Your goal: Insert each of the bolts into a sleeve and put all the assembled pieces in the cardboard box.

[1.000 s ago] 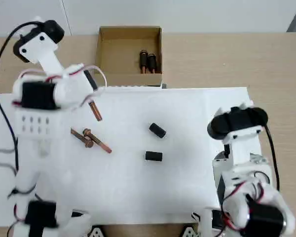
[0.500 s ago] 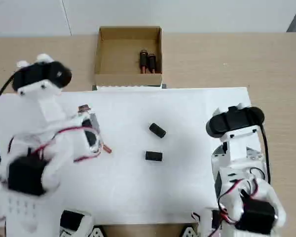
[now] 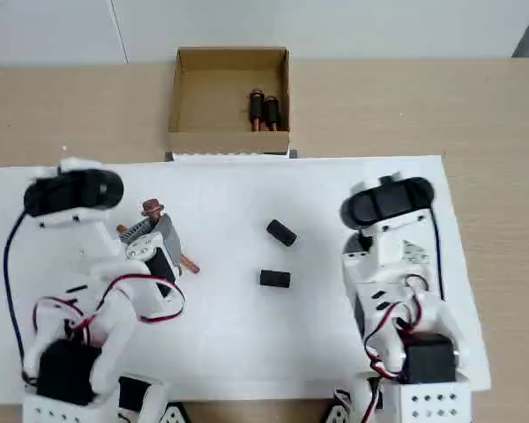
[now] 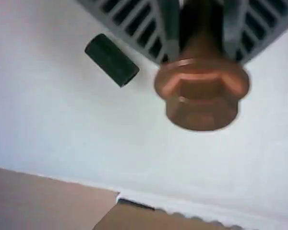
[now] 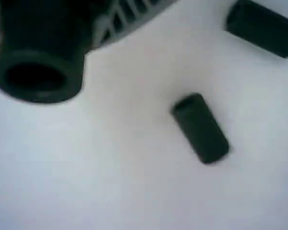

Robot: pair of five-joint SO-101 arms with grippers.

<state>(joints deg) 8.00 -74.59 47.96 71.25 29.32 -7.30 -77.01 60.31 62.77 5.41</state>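
Left claw (image 3: 155,231) is clamped on a bolt (image 4: 201,91), gripping the shank with the head sticking out. Right claw (image 5: 62,21) is clamped on a sleeve (image 5: 38,67), bore open toward my wrist camera. My arms sit well apart over the worktop (image 3: 476,97). Step in hand, I judge: mate these two. I should turn both wrists until shank and bore share one line. Meet above the loose sleeves (image 3: 281,233), push slowly, grip firm so nothing twists. Free shank length is hidden, so I may need a regrip. Two finished pieces (image 3: 264,110) lie in the box (image 3: 173,97).
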